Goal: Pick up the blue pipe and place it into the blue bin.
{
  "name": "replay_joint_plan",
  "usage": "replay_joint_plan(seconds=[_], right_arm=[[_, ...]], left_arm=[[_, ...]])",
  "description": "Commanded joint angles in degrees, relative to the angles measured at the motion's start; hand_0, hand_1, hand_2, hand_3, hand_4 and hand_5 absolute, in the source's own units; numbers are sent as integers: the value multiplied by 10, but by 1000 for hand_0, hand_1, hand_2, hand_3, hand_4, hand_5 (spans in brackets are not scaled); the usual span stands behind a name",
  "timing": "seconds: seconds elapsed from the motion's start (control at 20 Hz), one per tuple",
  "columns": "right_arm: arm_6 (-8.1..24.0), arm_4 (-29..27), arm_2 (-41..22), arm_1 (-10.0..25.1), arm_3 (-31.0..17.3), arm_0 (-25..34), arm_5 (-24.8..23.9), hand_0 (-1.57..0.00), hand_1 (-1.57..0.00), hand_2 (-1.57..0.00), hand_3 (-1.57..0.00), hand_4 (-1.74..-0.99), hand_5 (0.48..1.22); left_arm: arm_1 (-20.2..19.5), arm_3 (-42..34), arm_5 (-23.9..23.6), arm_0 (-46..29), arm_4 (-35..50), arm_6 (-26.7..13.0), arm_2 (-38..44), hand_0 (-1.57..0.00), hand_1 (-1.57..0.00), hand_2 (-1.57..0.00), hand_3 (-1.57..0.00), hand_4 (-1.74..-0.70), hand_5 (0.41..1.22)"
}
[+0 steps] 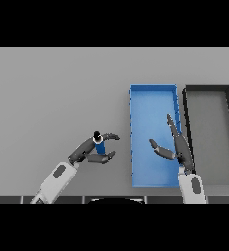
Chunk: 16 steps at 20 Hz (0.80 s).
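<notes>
The blue pipe (99,145) is a short upright cylinder with a dark cap, standing on the grey table left of the blue bin (153,93). My left hand (83,151) reaches it from the lower left, its thumb and fingers curved around the pipe on both sides. Over the bin's right half my right hand (181,146) is open, fingers straight and pointing away, thumb spread to the left.
A black bin (209,89) with a grey floor stands directly to the right of the blue bin, almost touching it. Bare grey table (53,93) spreads to the left and back.
</notes>
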<state>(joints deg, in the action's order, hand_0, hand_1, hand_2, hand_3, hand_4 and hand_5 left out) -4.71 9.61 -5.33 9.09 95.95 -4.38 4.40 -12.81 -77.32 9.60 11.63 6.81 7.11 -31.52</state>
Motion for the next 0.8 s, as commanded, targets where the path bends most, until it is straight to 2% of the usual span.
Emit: replay_joint_plan(seconds=[0.0,0.05,0.1,0.15,0.25,0.3,0.35,0.5,0.65,0.75], right_arm=[[7,0,1,2,6,3,-1,1,1,1,1,-1192,560],[9,1,1,1,6,4,-3,1,1,1,1,-1191,561],[18,-4,5,5,2,9,0,1,1,1,1,-1189,562],[11,2,0,1,-2,1,0,1,1,1,1,-1184,562],[14,5,-1,0,-2,5,-3,1,1,1,1,-1179,561],[18,4,-1,-2,-4,12,-4,1,1,1,1,-1178,561],[12,6,-3,-1,1,5,-4,1,1,1,1,-1176,560],[19,3,-4,-1,9,9,-1,1,1,1,1,-1174,558],[21,8,-3,0,6,7,-6,1,1,1,1,-1160,554],[21,10,-3,2,6,6,-5,1,1,1,1,-1154,550]], left_arm=[[4,-4,2,-1,12,-7,4,-179,-411,-578,-590,-1301,784],[8,-7,0,-3,17,-6,5,-418,-642,-777,-777,-1383,872],[14,-7,-4,-2,11,-6,2,-648,-828,-936,-914,-1450,941],[15,-10,-5,-6,8,0,0,-833,-976,-1063,-1015,-1505,997],[18,-14,-8,-13,4,17,-9,-1099,-1190,-1246,-1196,-1588,1078],[17,-21,-9,-13,2,10,-16,-1193,-1266,-1311,-1258,-1617,1106],[12,-22,-13,-12,-4,10,-19,-1269,-1327,-1363,-1320,-1586,1129],[19,-20,-31,-14,-22,27,-28,-1416,-1446,-1464,-1443,-1525,1174],[23,-42,-29,-14,-22,32,-23,-1492,-1507,-1516,-1505,-1494,1197],[40,-60,-31,-5,-15,47,-17,-1520,-1530,-1536,-1529,-1485,1206]])
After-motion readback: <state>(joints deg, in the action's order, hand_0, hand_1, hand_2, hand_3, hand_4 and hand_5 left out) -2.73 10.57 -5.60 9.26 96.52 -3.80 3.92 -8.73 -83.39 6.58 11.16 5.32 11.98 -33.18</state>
